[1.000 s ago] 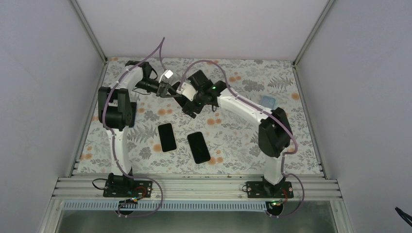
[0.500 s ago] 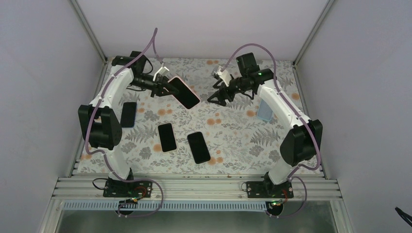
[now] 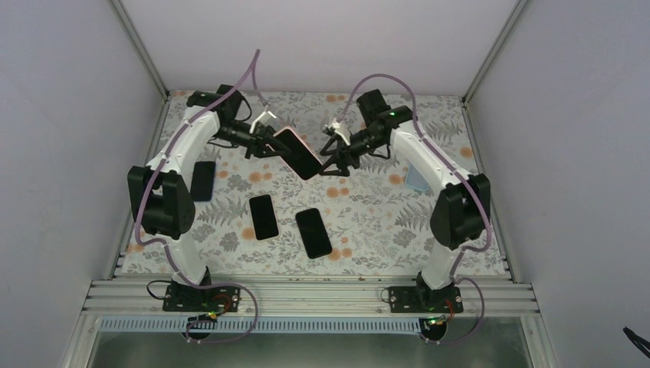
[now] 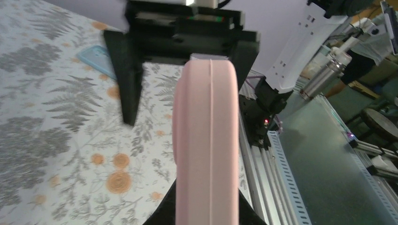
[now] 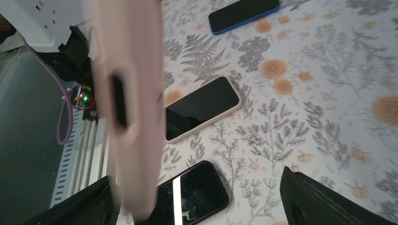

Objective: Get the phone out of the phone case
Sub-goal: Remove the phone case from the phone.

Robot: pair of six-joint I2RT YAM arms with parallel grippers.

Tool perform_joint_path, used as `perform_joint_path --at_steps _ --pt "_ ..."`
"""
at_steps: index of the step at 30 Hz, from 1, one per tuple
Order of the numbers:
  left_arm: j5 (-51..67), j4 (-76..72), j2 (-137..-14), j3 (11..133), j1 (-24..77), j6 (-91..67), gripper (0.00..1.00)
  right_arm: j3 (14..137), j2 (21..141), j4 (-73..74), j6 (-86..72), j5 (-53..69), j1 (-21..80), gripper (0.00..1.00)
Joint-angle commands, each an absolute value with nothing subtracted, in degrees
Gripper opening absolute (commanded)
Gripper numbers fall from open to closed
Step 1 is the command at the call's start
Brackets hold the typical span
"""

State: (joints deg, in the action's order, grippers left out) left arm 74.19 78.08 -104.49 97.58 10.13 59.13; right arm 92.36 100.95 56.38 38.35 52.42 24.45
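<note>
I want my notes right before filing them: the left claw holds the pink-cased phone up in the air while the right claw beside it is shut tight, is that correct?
Not quite: the right claw is open, not shut. The right wrist view shows its fingers spread wide apart. The left claw does hold the pink-cased phone up in the air.

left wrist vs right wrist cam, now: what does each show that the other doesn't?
Left wrist only: the right gripper facing it, jaws open, and a light blue case lying on the table cover. Right wrist only: a blue-cased phone, a cream-cased phone and a black phone, all screen-up. Both: the pink phone case, edge-on, above the floral cover.
</note>
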Motion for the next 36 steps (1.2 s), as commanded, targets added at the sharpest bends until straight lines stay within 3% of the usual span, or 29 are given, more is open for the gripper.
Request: perform_joint_path --at_steps 1,8,16,36 --pt "75.3 77.8 -101.8 98.4 15.3 59.0 0.02 98.4 106.4 64.4 45.4 53.9 27.0 0.86" --pt "69.4 77.8 -102.5 100.5 17.4 56.5 0.02 103.7 111.7 73.6 51.4 51.6 27.9 0.86" --pt "60.9 77.8 -101.9 101.6 17.4 57.6 0.02 92.8 105.7 73.7 56.1 48.8 28.5 0.88" --pt "60.3 77.8 -98.6 99.5 18.7 58.2 0.02 98.9 112.9 73.6 54.8 49.6 28.0 0.81"
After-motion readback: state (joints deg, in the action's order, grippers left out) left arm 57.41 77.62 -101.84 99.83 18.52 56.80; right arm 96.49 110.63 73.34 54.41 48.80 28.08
